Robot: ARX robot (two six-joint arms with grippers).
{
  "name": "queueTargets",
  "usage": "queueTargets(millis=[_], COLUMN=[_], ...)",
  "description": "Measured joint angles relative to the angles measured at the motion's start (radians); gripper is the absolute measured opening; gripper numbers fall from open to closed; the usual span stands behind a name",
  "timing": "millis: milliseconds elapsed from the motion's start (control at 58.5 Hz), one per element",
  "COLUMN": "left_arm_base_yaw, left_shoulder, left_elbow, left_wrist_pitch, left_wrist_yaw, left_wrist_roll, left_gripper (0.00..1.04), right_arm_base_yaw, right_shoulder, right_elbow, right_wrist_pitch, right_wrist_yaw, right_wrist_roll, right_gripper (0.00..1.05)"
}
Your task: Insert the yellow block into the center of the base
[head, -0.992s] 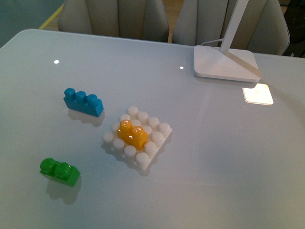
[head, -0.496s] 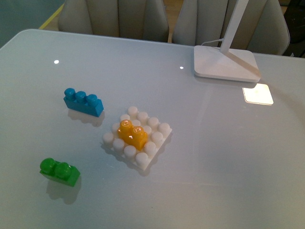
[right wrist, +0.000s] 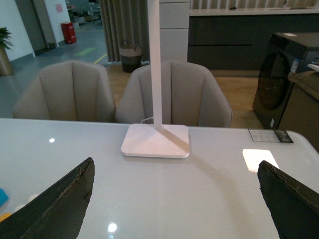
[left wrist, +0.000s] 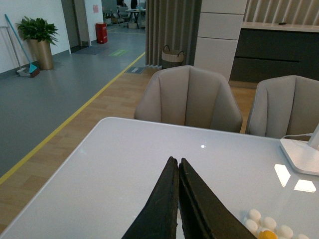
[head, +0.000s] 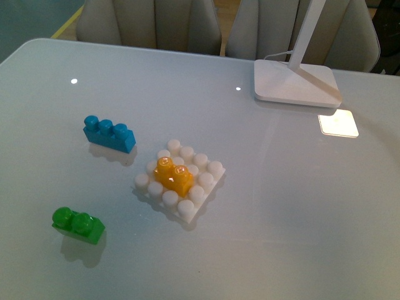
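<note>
Front view shows the yellow block (head: 174, 177) stuck on the middle of the base (head: 180, 181), well away from every counter (head: 281, 187) edge. Left tool (left wrist: 178, 175) is shut tight and holds nothing. Right tool (right wrist: 174, 199) is wide open.

Both the left pincer (left wrist: 177, 199) and right pincer (right wrist: 174, 199) have matte black, tapered, wedge-shaped fingers.

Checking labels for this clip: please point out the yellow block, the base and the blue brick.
yellow block (head: 174, 175), front view, on its top between the two studs.
base (head: 199, 195), front view, on a white stud near its right corner.
blue brick (head: 110, 134), front view, on its middle stud.
</note>
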Motion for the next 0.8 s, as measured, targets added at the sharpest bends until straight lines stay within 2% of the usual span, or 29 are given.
queueTargets(millis=[68,137,427,804], left_arm_base_yaw=[0.0,0.0,0.0,0.0], left_shoulder=[-0.032,-0.149,-0.191,-0.191], left_elbow=[0.0,0.0,0.0,0.0], left_wrist_pitch=[-0.032,-0.179,-0.197,-0.197], left_wrist_yaw=[0.0,0.0,0.0,0.0], left_wrist_roll=[0.0,0.0,-0.001,0.0], left_gripper=[0.03,0.03,0.04,0.71], right_arm_base_yaw=[0.0,0.0,0.0,0.0], right_shoulder=[0.0,0.0,0.0,0.0], right_elbow=[0.0,0.0,0.0,0.0], right_wrist_pitch=[0.0,0.0,0.0,0.0], right_wrist_yaw=[0.0,0.0,0.0,0.0], right_wrist_roll=[0.0,0.0,0.0,0.0], right_gripper=[0.96,0.96,0.96,0.96])
